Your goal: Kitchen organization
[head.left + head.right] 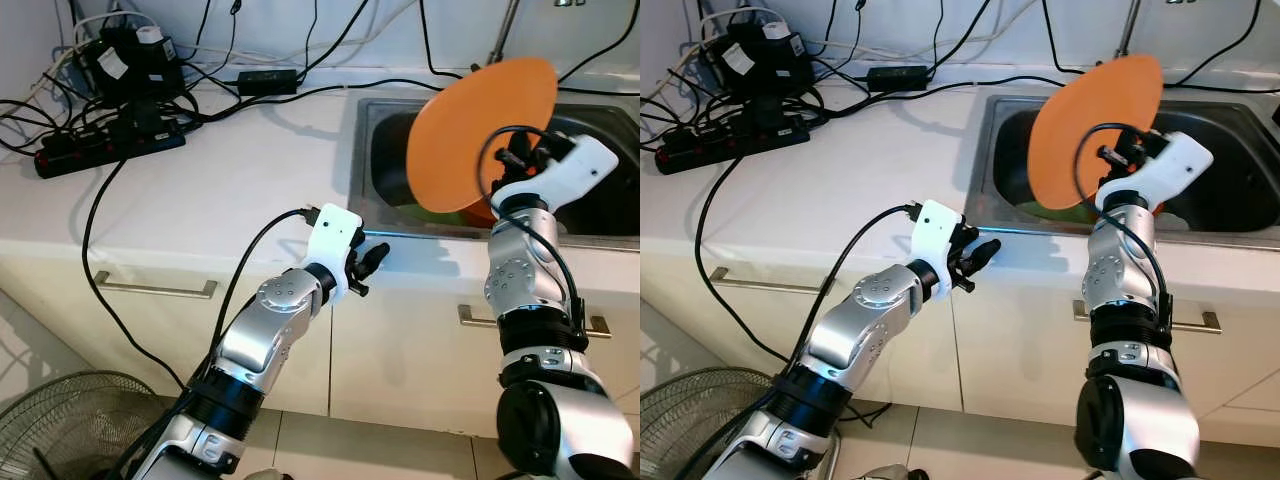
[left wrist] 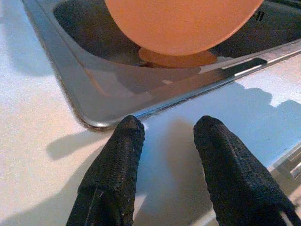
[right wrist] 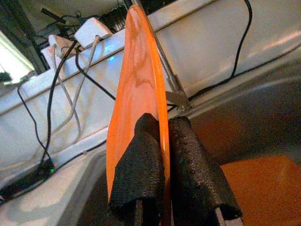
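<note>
An orange plate (image 1: 480,130) stands on edge above the steel sink (image 1: 372,195), held by its rim in my right gripper (image 1: 512,160), which is shut on it. In the right wrist view the plate's edge (image 3: 136,70) runs between the two black fingers (image 3: 141,169). More orange and green dishes (image 1: 470,213) lie in the basin below. My left gripper (image 1: 372,262) hovers over the counter's front edge just left of the sink, open with nothing between its fingers (image 2: 117,165).
A black power strip (image 1: 100,150) with adapters and tangled cables occupies the counter's back left. One cable (image 1: 100,200) hangs down past the drawer handle (image 1: 155,290). A floor fan (image 1: 60,425) stands at lower left. A tap (image 1: 505,30) rises behind the sink.
</note>
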Motion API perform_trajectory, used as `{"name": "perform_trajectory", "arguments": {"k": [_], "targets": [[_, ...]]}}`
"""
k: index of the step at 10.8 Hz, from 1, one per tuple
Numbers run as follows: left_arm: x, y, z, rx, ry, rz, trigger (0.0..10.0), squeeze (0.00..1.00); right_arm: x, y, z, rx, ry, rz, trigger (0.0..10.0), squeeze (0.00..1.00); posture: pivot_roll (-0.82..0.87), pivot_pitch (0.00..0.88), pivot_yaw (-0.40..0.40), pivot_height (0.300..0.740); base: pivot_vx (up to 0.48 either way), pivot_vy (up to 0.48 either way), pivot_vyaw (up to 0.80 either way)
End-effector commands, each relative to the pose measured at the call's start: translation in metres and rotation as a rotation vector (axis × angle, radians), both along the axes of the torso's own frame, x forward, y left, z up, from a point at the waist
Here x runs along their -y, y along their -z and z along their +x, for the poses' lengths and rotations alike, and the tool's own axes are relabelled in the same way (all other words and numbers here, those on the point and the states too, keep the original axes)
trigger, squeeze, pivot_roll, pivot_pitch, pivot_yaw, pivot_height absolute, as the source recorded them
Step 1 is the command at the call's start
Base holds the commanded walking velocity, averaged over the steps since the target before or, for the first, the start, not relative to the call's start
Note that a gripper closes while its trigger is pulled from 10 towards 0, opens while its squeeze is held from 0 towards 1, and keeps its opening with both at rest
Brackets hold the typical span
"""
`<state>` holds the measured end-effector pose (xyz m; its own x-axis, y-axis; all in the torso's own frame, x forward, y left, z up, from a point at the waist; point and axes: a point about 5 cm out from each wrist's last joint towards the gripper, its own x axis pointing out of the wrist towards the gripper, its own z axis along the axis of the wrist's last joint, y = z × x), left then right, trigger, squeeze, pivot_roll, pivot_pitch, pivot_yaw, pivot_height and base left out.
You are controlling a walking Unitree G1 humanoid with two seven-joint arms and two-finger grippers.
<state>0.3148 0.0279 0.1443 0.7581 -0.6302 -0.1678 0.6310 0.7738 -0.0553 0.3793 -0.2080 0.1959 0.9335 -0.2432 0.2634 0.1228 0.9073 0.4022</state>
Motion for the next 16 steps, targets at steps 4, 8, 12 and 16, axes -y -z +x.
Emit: {"name": "perform_trajectory", "arguments": {"k": [4, 8, 12, 16], "targets": [[-0.004, -0.009, -0.001, 0.064, -0.005, 0.059, 10.0, 0.00, -0.013, -0.010, 0.005, 0.031, -0.006, -0.289, 10.0, 0.00, 0.09, 0.000, 0.055, 0.740, 0.000, 0.000, 0.00], [-0.008, -0.014, 0.003, 0.104, -0.039, 0.080, 10.0, 0.00, -0.025, 0.002, 0.006, -0.008, -0.038, -0.426, 10.0, 0.00, 0.09, 0.000, 0.050, 0.740, 0.000, 0.000, 0.00], [-0.006, -0.010, 0.000, 0.119, -0.031, 0.124, 10.0, 0.00, -0.035, 0.010, 0.008, -0.033, -0.078, -0.539, 10.0, 0.00, 0.10, 0.000, 0.047, 0.740, 0.000, 0.000, 0.00], [-0.005, -0.008, -0.003, 0.137, -0.027, 0.149, 10.0, 0.00, -0.044, 0.018, 0.009, -0.061, -0.128, -0.592, 10.0, 0.00, 0.12, 0.000, 0.044, 0.740, 0.000, 0.000, 0.00]]}}
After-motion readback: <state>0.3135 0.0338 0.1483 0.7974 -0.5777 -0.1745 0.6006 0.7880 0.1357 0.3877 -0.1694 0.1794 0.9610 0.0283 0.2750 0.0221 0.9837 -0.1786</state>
